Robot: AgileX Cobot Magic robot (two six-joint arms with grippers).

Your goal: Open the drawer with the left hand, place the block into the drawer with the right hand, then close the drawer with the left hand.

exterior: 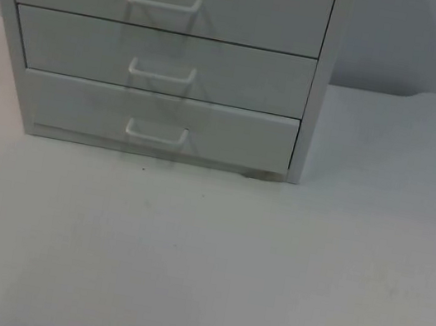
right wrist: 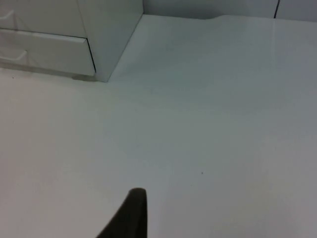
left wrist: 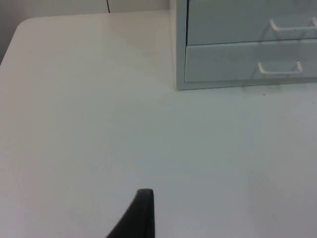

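Note:
A white cabinet [exterior: 317, 104] with three drawers stands at the back left of the table. Each drawer has a white bar handle. The bottom drawer [exterior: 239, 137] sits slightly proud of the two above it, and its handle [exterior: 156, 133] is free. My left gripper [left wrist: 141, 218] hovers over bare table to the left of the cabinet [left wrist: 179, 44], well short of the bottom drawer [left wrist: 223, 62]. My right gripper [right wrist: 131, 215] hovers over bare table to the right of the cabinet [right wrist: 114, 29], apart from it.
The white table top [exterior: 266, 273] spreads in front of and to the right of the cabinet. The grey partition wall [exterior: 424, 47] closes off the back. The table's rounded left corner [left wrist: 22, 25] lies far from the cabinet.

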